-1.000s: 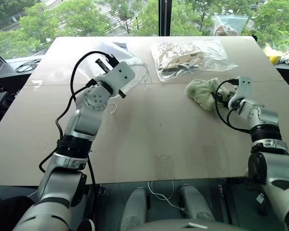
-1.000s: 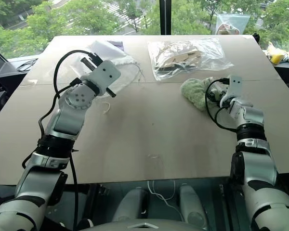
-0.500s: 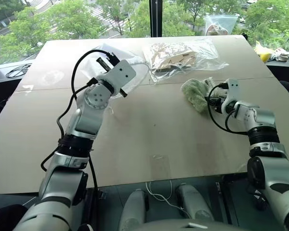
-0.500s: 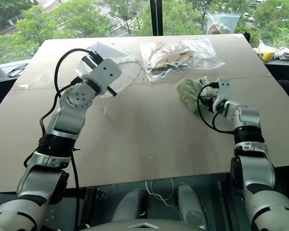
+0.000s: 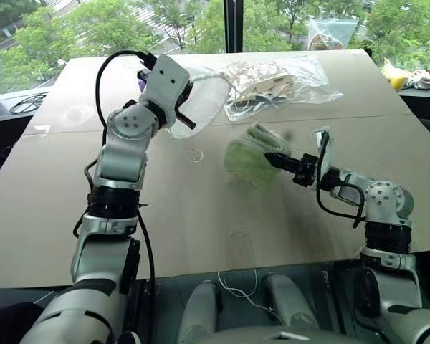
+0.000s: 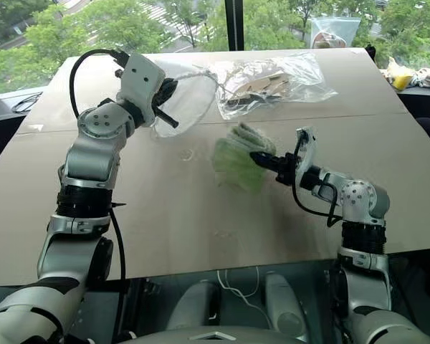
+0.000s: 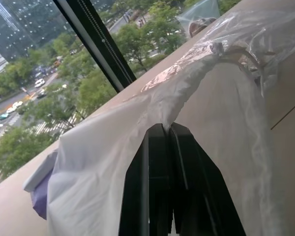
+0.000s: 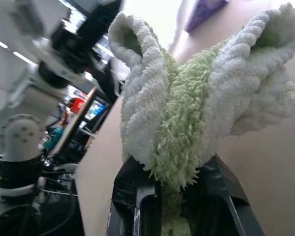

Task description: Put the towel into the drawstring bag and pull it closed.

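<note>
My left gripper (image 5: 188,120) is shut on the rim of the drawstring bag (image 5: 203,102), a thin translucent white bag held up above the table at the far left with its mouth toward the middle; its fingers (image 7: 160,162) pinch the film. A white cord (image 5: 195,155) lies on the table below it. My right gripper (image 5: 276,158) is shut on the towel (image 5: 247,155), a light green fluffy cloth lifted off the table in the middle. In the right wrist view the towel (image 8: 196,103) bulges out from between the fingers. The towel hangs a short way to the right of the bag's mouth.
A clear plastic bag of tan pieces (image 5: 276,82) lies at the back of the table (image 5: 287,236), just right of the drawstring bag. A purple pack (image 7: 39,194) sits behind the bag. Another clear bag (image 5: 328,32) stands by the window at the far right.
My right gripper has closed on the towel, lifted it and carried it left toward the table's middle. My left gripper has rolled and raised the bag's mouth a little.
</note>
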Controlling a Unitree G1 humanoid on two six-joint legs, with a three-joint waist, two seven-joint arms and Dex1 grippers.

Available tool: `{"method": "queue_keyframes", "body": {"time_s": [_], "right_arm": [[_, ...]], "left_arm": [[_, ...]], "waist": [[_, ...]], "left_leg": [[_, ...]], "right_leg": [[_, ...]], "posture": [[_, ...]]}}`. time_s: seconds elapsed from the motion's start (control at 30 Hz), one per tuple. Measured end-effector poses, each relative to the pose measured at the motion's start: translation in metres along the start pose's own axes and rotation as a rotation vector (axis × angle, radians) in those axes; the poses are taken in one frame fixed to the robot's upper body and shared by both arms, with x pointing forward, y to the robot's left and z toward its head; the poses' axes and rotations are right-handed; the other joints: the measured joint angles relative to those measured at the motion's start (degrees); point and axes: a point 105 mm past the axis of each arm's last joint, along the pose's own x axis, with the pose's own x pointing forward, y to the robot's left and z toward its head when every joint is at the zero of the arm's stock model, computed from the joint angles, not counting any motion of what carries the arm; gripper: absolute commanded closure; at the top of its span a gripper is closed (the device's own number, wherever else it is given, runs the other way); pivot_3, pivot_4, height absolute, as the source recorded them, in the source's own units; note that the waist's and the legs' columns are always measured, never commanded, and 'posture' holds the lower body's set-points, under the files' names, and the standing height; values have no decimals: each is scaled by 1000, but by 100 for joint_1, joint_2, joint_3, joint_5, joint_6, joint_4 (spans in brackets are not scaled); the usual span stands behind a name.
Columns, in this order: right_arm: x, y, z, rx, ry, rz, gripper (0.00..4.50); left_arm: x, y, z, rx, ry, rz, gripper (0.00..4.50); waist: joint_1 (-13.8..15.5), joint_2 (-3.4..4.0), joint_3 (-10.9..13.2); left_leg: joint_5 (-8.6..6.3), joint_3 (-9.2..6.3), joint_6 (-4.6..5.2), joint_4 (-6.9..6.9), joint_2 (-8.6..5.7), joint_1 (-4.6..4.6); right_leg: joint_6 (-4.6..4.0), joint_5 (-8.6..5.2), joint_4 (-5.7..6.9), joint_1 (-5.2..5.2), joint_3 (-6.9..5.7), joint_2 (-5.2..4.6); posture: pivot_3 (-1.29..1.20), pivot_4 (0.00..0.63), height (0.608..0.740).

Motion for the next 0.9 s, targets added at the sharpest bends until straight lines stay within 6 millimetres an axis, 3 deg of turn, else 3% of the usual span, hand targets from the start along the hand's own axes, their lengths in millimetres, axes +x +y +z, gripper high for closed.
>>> {"method": "queue_keyframes", "body": {"time_s": [0.13, 0.23, 0.37, 0.57, 0.7, 0.9], "right_arm": [[5, 15, 15, 17, -100, 21, 4464], [18, 25, 21, 26, -151, 22, 4464], [22, 21, 21, 28, -187, -24, 4464], [18, 2, 10, 21, -189, -145, 4464], [24, 9, -10, -105, -64, -183, 4464], [39, 18, -31, -146, 48, -164, 4464]], "left_arm": [[-2, -13, 6, -79, 11, -127, 4500], [0, -15, 31, -168, -25, -180, 4500], [-4, -18, 49, -280, -60, -241, 4500], [-6, -13, 49, -456, -50, -244, 4500], [-2, -25, 49, -548, -40, -291, 4500], [0, -44, 51, -610, -30, -350, 4500]], "waist": [[54, 0, 0], [63, 1, 1], [66, 1, 1], [65, 1, 1], [71, 1, 1], [73, 1, 1]], "left_leg": [[0, -1, 0, 1, 2, 0], [0, -2, 0, 0, 3, -2], [0, -1, 0, -7, 2, -3], [0, -3, 0, 4, 2, -40], [1, -5, -1, 18, 1, -80], [1, -5, -1, 18, 1, -80]], "right_leg": [[1, -1, 1, -1, -1, 2], [2, -2, 0, -3, -2, 3], [1, -2, -5, -3, -2, 0], [-1, 1, 2, -42, -2, 1], [-20, 12, 13, -78, -5, 0], [-20, 13, 13, -79, -4, 0]], "posture": [[0, 150, 740], [0, 150, 740], [0, 150, 740], [0, 150, 740], [0, 150, 740], [0, 150, 740]]}}
